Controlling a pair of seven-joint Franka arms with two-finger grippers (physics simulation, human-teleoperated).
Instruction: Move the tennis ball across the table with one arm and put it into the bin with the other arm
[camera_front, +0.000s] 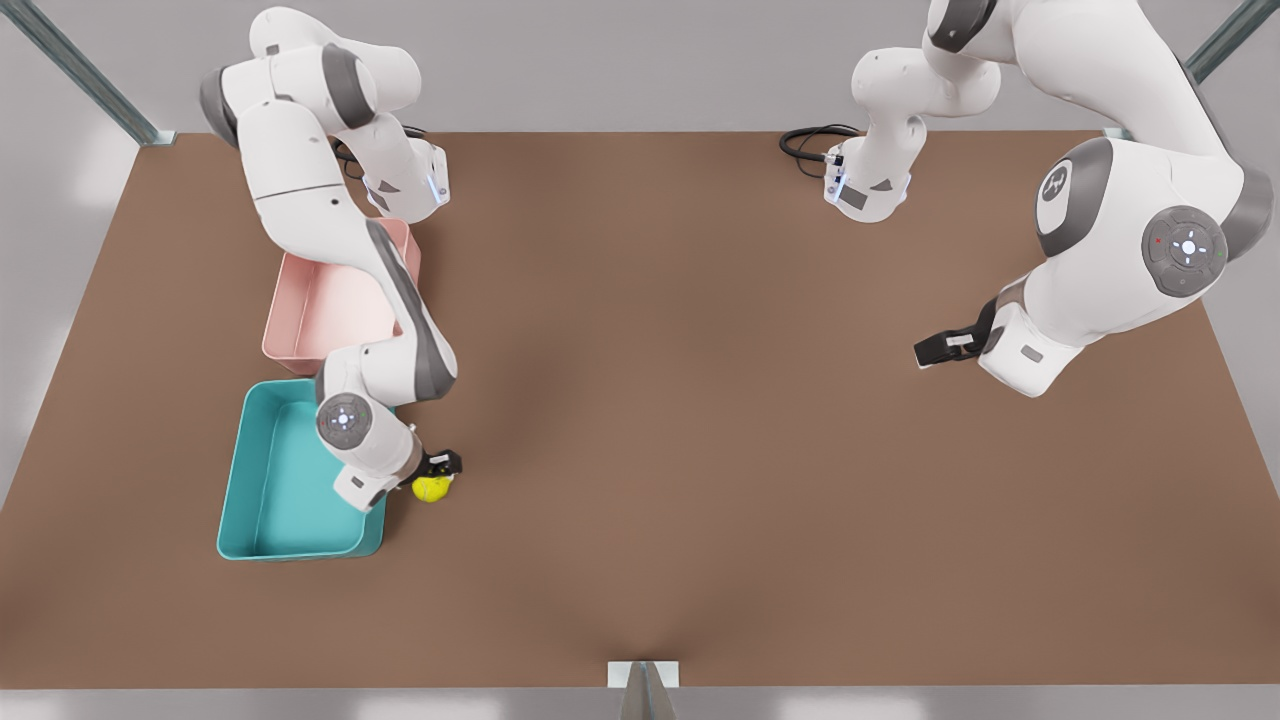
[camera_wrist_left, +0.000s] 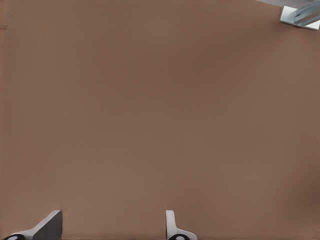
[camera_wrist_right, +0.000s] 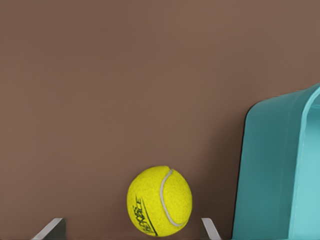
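A wide, flat, matte brown table (camera_front: 700, 420) spreads under both arms, bare across its whole middle. Pale grey walls close in behind it, and slanted metal posts (camera_front: 85, 75) stand at the two far corners, with a small metal bracket (camera_front: 643, 676) at the middle of the near edge. Soft shadows darken the brown surface toward its centre.

On the front view's left, the teal bin (camera_front: 255, 480) sits on the table, with a pink bin (camera_front: 310, 315) just behind it, their ends close together. The tennis ball (camera_front: 431, 488) lies on the table just beside the teal bin's side wall, outside it.

The right gripper (camera_front: 440, 470) is low over the ball, beside the teal bin. In the right wrist view its two fingertips (camera_wrist_right: 50, 229) stand apart with the ball (camera_wrist_right: 160, 201) between them and gaps on both sides, so the fingers are spread and not gripping it; the teal bin's wall (camera_wrist_right: 270, 170) rises close by.

The left gripper (camera_front: 935, 350) waits on the front view's right, over bare table well away from the ball. In the left wrist view its fingertips (camera_wrist_left: 47, 226) are spread wide, with nothing held, above plain brown tabletop (camera_wrist_left: 160, 110); a bit of metal frame (camera_wrist_left: 300, 14) shows at the middle of the table's near edge.

Black cables (camera_front: 810, 140) coil by an arm base at the far edge.
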